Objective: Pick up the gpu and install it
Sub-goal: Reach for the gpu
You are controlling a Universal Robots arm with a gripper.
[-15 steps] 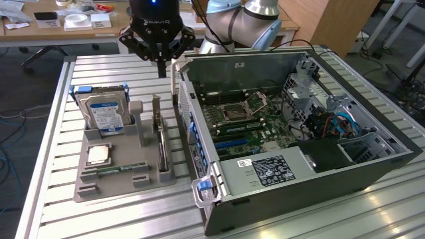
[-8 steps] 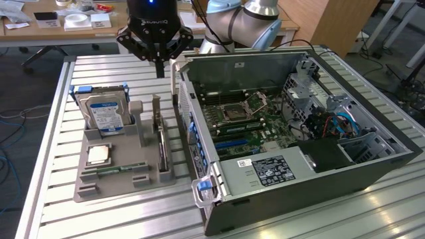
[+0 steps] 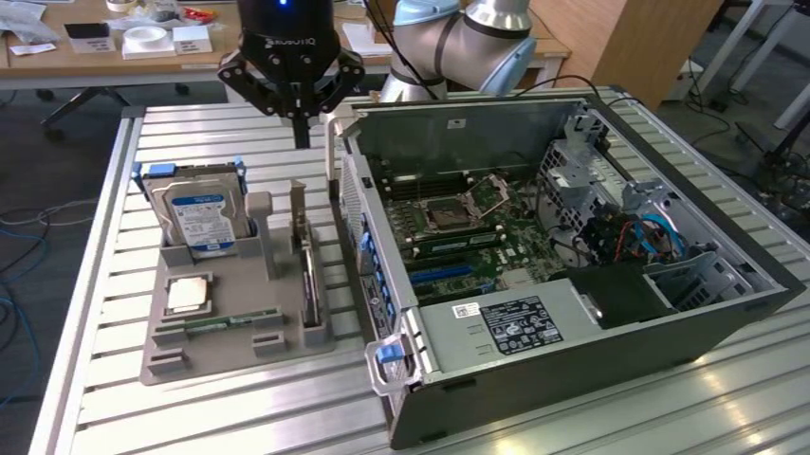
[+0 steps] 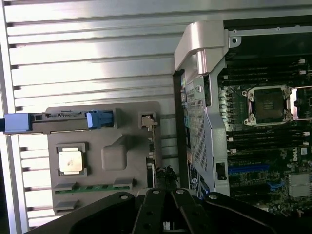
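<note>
One grey holder (image 3: pixel 165 365) sits nearest on the slatted table (image 3: pixel 190 417), carrying a memory stick (image 3: pixel 234 320) and a processor chip (image 3: pixel 190 294), with a hard drive (image 3: pixel 200 220) upright at its far end. The gpu (image 3: pixel 309 280) stands on edge in the holder's slot on the exterior view's right, just beside the open computer case (image 3: pixel 570 370), untouched. Farther back the gripper (image 3: pixel 302 140) hangs above the table near the card's far end, its jaws pressed together on nothing.
</note>
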